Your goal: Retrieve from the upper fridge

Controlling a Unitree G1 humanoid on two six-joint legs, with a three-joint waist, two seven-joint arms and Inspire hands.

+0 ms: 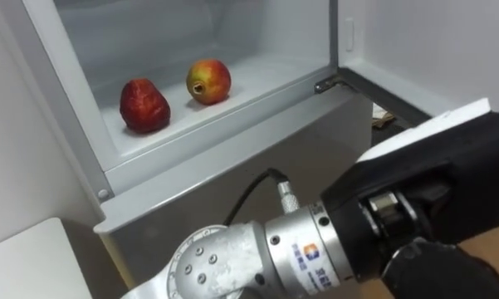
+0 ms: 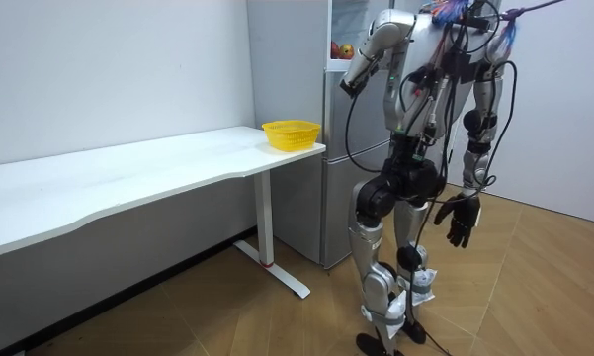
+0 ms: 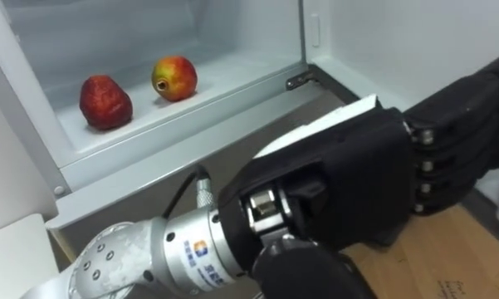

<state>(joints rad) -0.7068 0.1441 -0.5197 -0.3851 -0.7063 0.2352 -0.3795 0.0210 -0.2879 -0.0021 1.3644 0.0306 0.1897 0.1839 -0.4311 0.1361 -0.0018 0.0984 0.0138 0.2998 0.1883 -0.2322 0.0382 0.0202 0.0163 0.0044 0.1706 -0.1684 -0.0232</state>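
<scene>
Red fruit waits on the white shelf (image 1: 261, 83) of the upper fridge (image 2: 338, 168), which stands open. A dark red fruit (image 1: 144, 105) sits there and, just beside it but not touching, a red and yellow fruit (image 1: 208, 80). Neither one has been picked up yet.

The robot stands right at the fridge. Its left hand (image 3: 340, 183) is lifted in front of the fridge, below the shelf and off to the right of the fruit. Its fingers (image 3: 457, 141) look stretched out and loose, and they hold nothing. The right hand (image 2: 462, 220) hangs down by the robot's side, loose and empty too.

The job now looks like the reach. To do it well, the left hand should go up over the shelf's front edge first, then move in toward one fruit. The red and yellow one is nearer to the hand. The fingers should stay wide until they are around it, then close softly, because round fruit can roll away or bump its neighbour.

A yellow basket (image 2: 291, 133) sits on the white worktop (image 2: 158, 168) near the fridge. That may be where the fruit goes.
</scene>
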